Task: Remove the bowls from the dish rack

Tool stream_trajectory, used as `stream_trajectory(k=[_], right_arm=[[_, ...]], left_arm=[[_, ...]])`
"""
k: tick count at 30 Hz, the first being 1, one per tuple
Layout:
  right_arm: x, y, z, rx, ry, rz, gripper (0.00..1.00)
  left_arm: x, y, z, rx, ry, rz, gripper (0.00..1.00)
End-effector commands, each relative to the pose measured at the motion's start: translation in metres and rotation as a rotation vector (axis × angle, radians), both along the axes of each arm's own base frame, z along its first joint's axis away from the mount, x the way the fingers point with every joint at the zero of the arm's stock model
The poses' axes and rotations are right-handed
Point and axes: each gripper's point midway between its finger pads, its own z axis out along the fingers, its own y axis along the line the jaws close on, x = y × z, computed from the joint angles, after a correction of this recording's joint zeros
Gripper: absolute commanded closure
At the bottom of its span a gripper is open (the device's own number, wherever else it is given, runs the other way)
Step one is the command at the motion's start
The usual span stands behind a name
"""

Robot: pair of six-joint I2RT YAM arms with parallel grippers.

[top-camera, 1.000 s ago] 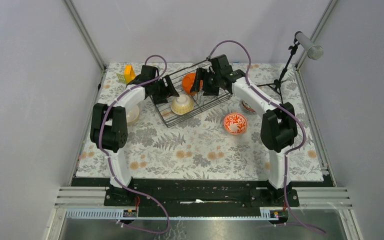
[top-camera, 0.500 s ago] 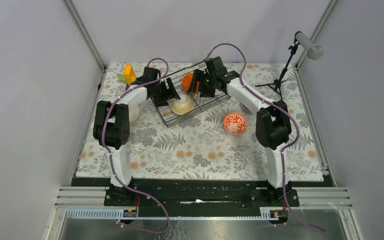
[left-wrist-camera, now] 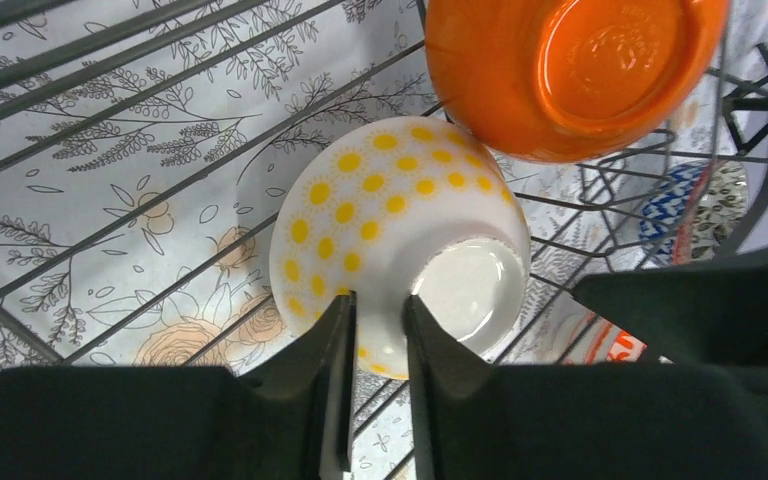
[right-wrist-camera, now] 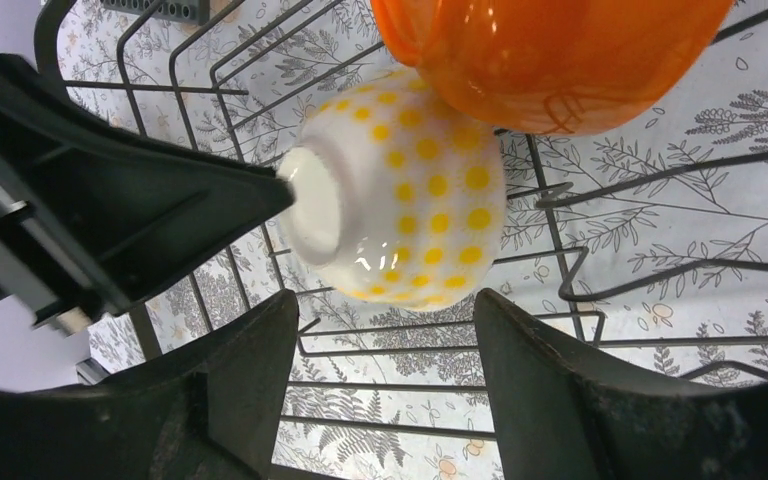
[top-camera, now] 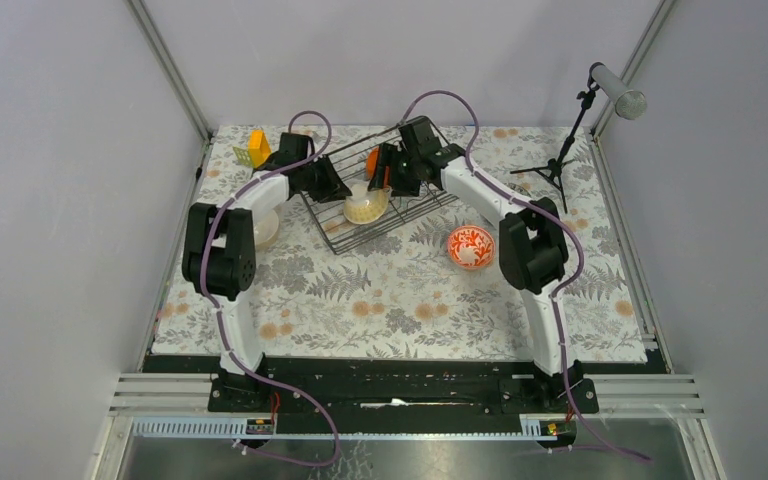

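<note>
The dark wire dish rack (top-camera: 412,210) stands at the back of the table. A white bowl with yellow dots (top-camera: 365,208) lies upside down and a little tilted in it. My left gripper (left-wrist-camera: 380,310) is shut on that bowl (left-wrist-camera: 380,210), pinching the edge of its foot ring. A bright orange bowl (left-wrist-camera: 560,70) leans just above it against the rack wires. My right gripper (right-wrist-camera: 385,320) hangs open over the rack, and the dotted bowl (right-wrist-camera: 410,200) sits just beyond its fingertips without touching them. The orange bowl (right-wrist-camera: 550,60) is farther ahead of it.
A red-patterned bowl (top-camera: 470,247) sits on the cloth right of the rack. A pale bowl (top-camera: 265,228) sits by the left arm. A yellow block (top-camera: 257,147) is at the back left, a microphone stand (top-camera: 565,150) at the back right. A blue-patterned bowl (left-wrist-camera: 675,200) shows beyond the rack.
My left gripper has closed on the dotted bowl's foot. The right gripper has moved left, closer to the two bowls in the rack.
</note>
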Motion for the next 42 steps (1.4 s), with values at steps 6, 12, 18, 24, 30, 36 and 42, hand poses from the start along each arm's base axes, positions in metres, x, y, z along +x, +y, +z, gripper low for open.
stream_trajectory(k=[6, 12, 18, 24, 30, 36, 42], right_arm=[[0.020, 0.009, 0.007, -0.007, -0.046, -0.020, 0.29], [0.026, 0.014, 0.003, 0.006, -0.036, -0.028, 0.17], [0.027, 0.015, 0.000, 0.010, -0.020, -0.049, 0.19], [0.028, 0.017, -0.001, 0.012, -0.023, -0.039, 0.22], [0.028, 0.024, 0.008, 0.030, -0.038, -0.024, 0.23], [0.020, 0.035, 0.007, 0.049, -0.024, 0.013, 0.24], [0.013, 0.031, -0.006, 0.024, 0.001, 0.013, 0.22]], left_arm=[[-0.013, 0.020, -0.016, 0.013, 0.019, 0.029, 0.85], [-0.016, 0.020, -0.019, 0.011, 0.020, 0.021, 0.86], [-0.015, 0.024, -0.011, 0.035, -0.001, 0.017, 0.86], [-0.016, 0.027, 0.012, 0.048, -0.044, 0.016, 0.89], [-0.018, 0.024, 0.031, 0.031, -0.074, 0.011, 0.99], [-0.018, 0.021, 0.047, 0.007, -0.093, 0.001, 1.00], [-0.020, 0.025, 0.056, 0.033, -0.097, 0.006, 0.98]])
